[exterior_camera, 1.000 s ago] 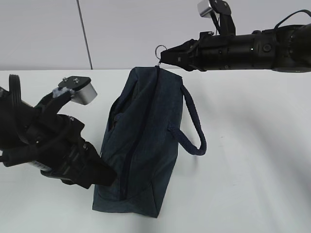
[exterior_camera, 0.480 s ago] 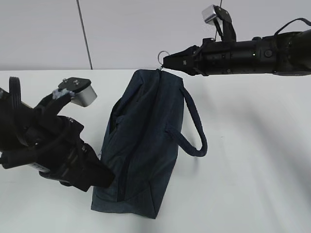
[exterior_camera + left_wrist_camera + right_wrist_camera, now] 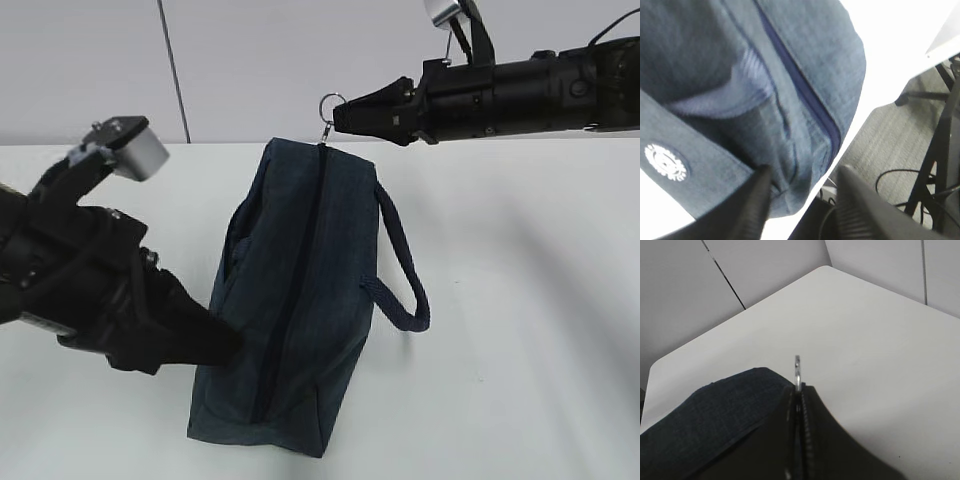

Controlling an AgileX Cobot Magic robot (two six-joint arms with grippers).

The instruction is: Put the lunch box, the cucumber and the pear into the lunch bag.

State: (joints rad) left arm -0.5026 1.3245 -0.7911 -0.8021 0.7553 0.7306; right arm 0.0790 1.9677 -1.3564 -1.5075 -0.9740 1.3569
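Observation:
The dark navy lunch bag (image 3: 300, 300) is held up by its ring pull over the white table with its zipper (image 3: 298, 270) running up the middle and its loop handle (image 3: 402, 265) on the right. My right gripper (image 3: 338, 118) is shut on the metal ring pull (image 3: 331, 103) at the bag's far end; the right wrist view shows the ring pull (image 3: 797, 371) sticking out of the closed jaws. My left gripper (image 3: 228, 345) is at the bag's near left corner. In the left wrist view its fingers (image 3: 757, 200) stand apart, with the lunch bag's corner (image 3: 805, 165) by the left one. The lunch box, cucumber and pear are out of view.
The white table (image 3: 520, 300) stretches to the right of the bag. The left wrist view shows the table's edge (image 3: 855, 130) right beside the bag's corner, with grey floor, cables and black stand legs (image 3: 935, 165) below. A grey wall stands behind.
My left gripper has opened off the bag's near corner and its wrist has lifted. The bag has hardly moved. The right gripper has kept the ring pull.

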